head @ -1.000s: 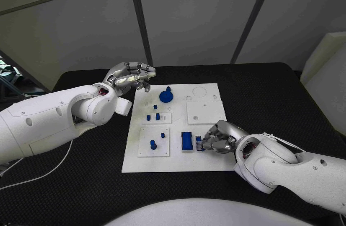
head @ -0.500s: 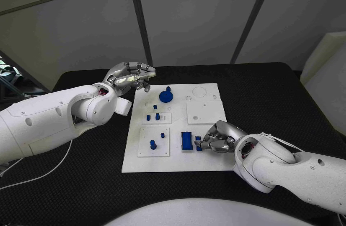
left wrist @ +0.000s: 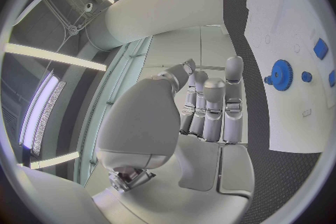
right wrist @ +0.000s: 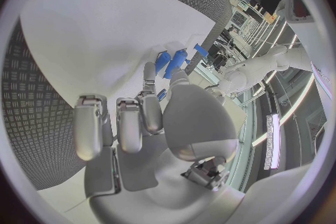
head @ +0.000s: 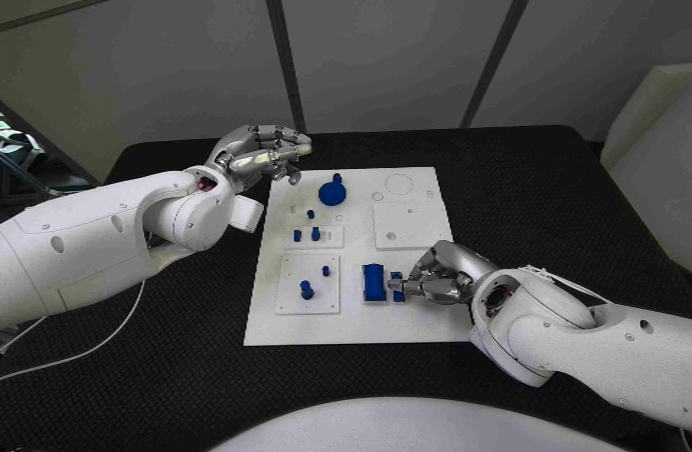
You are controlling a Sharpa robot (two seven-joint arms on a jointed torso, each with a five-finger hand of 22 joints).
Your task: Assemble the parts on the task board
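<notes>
The white task board [head: 411, 322] lies in the middle of the black table. On it are a blue gear [head: 333, 192] [left wrist: 281, 74], several small blue pegs [head: 306, 235] and a blue block [head: 374, 281]. My right hand [head: 437, 275] hovers over the board's near right part with its fingers curled. Its fingertips are above a small blue piece [head: 398, 293] just right of the block. In the right wrist view the blue parts [right wrist: 171, 61] lie just past the fingertips [right wrist: 149, 74]. My left hand [head: 265, 153] hovers over the board's far left corner, fingers curled in on nothing [left wrist: 210, 106].
Two raised white square plates [head: 408, 225] [head: 309, 284] sit on the board, and round holes [head: 398, 184] mark its far right corner. A white cable [head: 87, 347] trails over the table at the left. Black tabletop surrounds the board.
My right hand has shifted very slightly at the small blue piece beside the block. The left hand and the other parts have not moved.
</notes>
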